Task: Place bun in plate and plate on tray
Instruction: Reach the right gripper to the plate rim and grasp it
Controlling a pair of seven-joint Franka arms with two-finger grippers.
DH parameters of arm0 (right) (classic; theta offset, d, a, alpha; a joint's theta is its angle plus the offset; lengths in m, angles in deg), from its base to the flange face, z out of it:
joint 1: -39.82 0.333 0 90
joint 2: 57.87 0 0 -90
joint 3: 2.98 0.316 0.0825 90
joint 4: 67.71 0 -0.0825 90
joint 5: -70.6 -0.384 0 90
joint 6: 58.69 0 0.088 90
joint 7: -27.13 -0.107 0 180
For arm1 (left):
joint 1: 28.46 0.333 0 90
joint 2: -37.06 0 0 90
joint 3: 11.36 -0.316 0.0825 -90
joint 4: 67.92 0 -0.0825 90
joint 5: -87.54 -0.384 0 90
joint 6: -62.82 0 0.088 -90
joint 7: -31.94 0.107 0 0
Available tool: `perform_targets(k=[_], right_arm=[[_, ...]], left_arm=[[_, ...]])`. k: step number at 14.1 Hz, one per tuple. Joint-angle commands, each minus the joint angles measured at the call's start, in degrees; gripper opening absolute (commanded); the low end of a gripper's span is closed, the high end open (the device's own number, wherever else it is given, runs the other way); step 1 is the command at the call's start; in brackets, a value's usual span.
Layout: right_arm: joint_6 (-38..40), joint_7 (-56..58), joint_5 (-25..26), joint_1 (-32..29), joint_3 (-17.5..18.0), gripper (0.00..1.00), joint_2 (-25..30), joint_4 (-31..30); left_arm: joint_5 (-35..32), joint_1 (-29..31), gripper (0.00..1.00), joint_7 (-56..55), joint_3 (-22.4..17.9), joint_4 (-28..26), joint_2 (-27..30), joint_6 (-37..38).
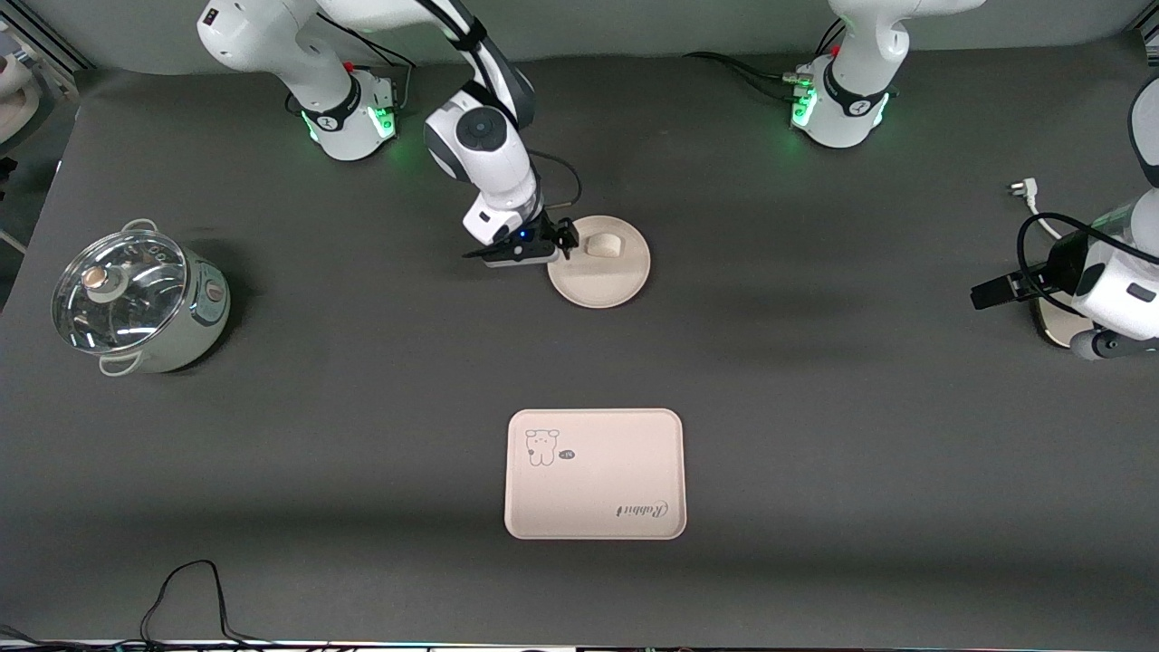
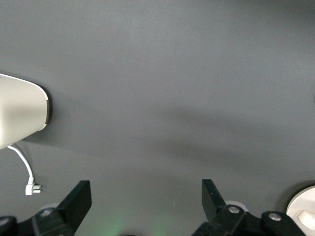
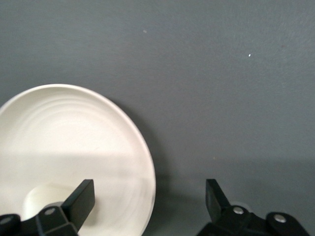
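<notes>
Cream-white plate (image 1: pixel 599 262) is lying flat mid-table, the soft-looking bun (image 1: pixel 603 244) already sitting in it, well apart from the Rabbit tray (image 1: pixel 595 474) nearer the camera. Right gripper (image 1: pixel 563 241), jaws spread, is straddling its thin rigid rim, probably the best hold; being round, the plate points nowhere. Left gripper (image 2: pixel 146 201) is waiting spread at the left arm's end.

White glossy arm shells, black joint bands. Bases glowed green. Black cables ran along links. Right gripper (image 1: pixel 563 243) black, blue light; left gripper (image 2: pixel 146 206) black-fingered, silver screws.
</notes>
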Motion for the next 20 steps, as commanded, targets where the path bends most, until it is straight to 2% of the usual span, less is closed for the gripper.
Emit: perform_targets(k=[1,4,5,8,14,18,20], right_arm=[[-3.8,-2.0,-1.1,0.7,0.5,1.00,-2.6,-0.2],[-3.3,-2.0,-3.3,0.7,0.5,0.99,-2.6,-0.2],[-3.3,-2.0,-3.5,0.7,0.8,0.95,-2.6,-0.2],[-3.3,-1.9,-3.5,0.7,1.0,0.76,-2.6,-0.2],[-3.2,-1.5,-3.5,0.4,1.1,0.20,-1.9,0.0],[-3.2,-1.4,-3.5,0.3,1.1,0.00,-1.9,0.0],[-3.1,-1.3,-3.5,0.2,1.1,0.00,-1.8,0.0]], left_arm=[[0.2,1.0,1.00,0.7,0.5,-0.7,1.0,0.7],[0.2,0.9,1.00,0.7,0.5,-0.7,1.0,0.9],[0.2,0.9,1.00,0.7,0.5,-0.7,1.0,0.9],[0.2,0.9,1.00,0.7,0.5,-0.7,1.0,0.9],[0.2,0.9,1.00,0.7,0.5,-1.1,1.0,0.9],[0.2,0.8,1.00,0.7,0.6,-1.1,1.1,1.4],[0.2,0.8,1.00,0.7,0.6,-1.1,1.1,1.4]])
